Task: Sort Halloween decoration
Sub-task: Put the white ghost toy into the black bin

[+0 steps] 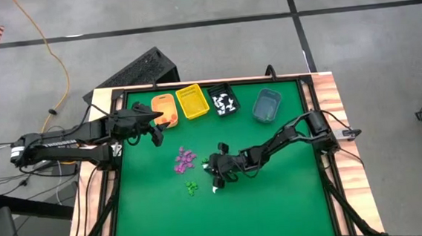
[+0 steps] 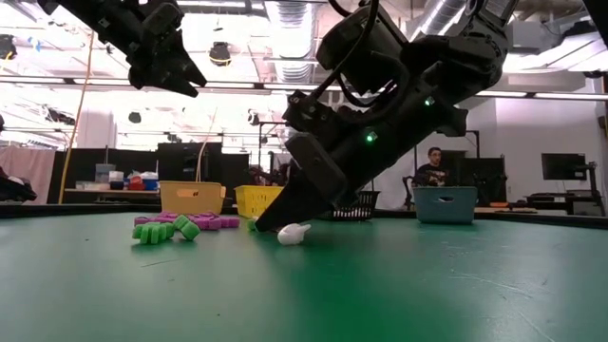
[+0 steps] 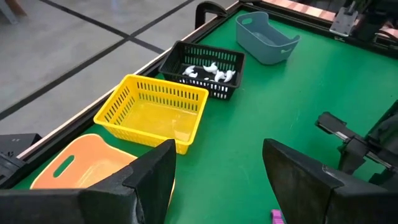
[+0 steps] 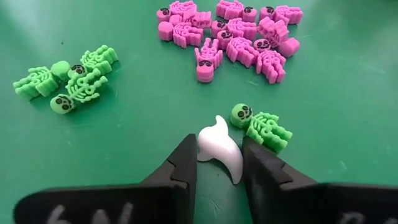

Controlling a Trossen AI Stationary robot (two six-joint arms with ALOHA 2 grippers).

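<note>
From above, we see the right gripper (image 1: 215, 182) low on the green table (image 1: 276, 203), beside purple trinkets (image 1: 185, 159); the left gripper (image 1: 154, 129) hovers near the orange bin (image 1: 165, 110). At table height, a white trinket (image 2: 294, 233) lies under the right gripper. Our left wrist shows fingers (image 3: 149, 177) parted, empty. Our right wrist shows fingers (image 4: 180, 165) flanking the white trinket, beside green skeletons (image 4: 68, 81).

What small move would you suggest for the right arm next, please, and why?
Probably finish closing the right gripper on the white ghost, then lift. Its fingers flank the ghost on the green mat, and matching white pieces sit in the black basket.
</note>
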